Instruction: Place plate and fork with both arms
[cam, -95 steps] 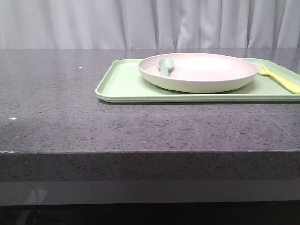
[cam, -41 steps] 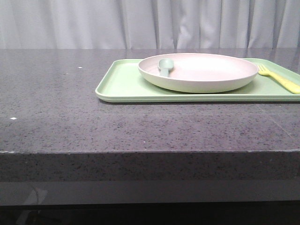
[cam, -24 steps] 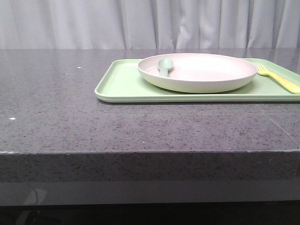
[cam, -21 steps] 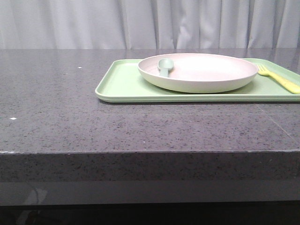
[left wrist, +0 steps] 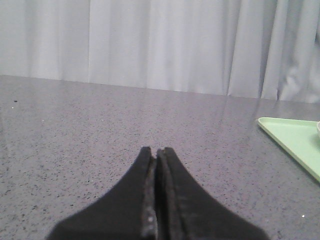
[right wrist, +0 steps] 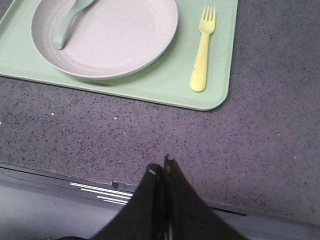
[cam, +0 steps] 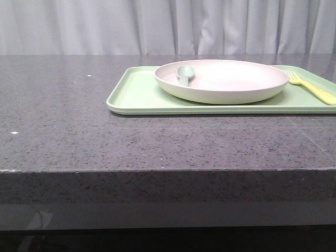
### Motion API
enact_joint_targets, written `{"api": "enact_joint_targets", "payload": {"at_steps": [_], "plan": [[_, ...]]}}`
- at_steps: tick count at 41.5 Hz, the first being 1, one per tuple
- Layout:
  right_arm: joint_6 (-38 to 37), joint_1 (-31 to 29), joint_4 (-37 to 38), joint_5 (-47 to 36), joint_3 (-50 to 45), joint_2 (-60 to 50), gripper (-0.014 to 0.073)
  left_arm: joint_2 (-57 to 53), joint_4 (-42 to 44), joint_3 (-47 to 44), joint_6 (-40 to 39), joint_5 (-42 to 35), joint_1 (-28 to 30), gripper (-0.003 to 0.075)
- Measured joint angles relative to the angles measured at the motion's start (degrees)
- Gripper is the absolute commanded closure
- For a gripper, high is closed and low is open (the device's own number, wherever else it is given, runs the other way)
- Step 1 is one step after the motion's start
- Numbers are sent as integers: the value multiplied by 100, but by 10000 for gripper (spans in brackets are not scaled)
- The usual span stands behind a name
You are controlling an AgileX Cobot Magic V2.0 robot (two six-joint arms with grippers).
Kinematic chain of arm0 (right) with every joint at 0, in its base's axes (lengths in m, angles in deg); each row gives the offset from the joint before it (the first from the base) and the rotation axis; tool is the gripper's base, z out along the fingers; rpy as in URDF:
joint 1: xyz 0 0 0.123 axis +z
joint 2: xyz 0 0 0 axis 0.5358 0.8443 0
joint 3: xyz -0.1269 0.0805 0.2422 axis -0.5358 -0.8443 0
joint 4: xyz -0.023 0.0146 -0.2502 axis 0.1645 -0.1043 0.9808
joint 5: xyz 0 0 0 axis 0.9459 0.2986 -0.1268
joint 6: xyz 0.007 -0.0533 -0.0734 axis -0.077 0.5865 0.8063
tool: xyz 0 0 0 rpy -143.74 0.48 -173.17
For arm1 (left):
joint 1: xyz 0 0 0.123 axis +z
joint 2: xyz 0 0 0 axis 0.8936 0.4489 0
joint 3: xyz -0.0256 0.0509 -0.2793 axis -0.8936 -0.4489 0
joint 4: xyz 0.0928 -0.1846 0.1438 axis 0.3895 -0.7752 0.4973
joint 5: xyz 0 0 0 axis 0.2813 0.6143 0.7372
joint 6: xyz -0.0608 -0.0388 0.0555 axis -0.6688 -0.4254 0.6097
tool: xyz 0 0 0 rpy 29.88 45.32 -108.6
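We see both black end effectors, left (left wrist: 156, 155) and right (right wrist: 161, 170), clenched empty above the speckled grey stone surface (cam: 157, 136), touching nothing.

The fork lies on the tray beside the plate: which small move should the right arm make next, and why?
Probably open the right tool and bring it forward over the fork. Its fingers are pressed together and it hangs back at the table edge, well short of the tray, so it cannot take the fork yet.
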Motion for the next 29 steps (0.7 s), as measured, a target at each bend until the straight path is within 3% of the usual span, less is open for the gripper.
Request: {"api": "enact_joint_targets", "payload": {"at_steps": [29], "plan": [[0, 0, 0, 13, 0, 0, 662, 0, -3, -14, 0, -336, 9, 741]]}}
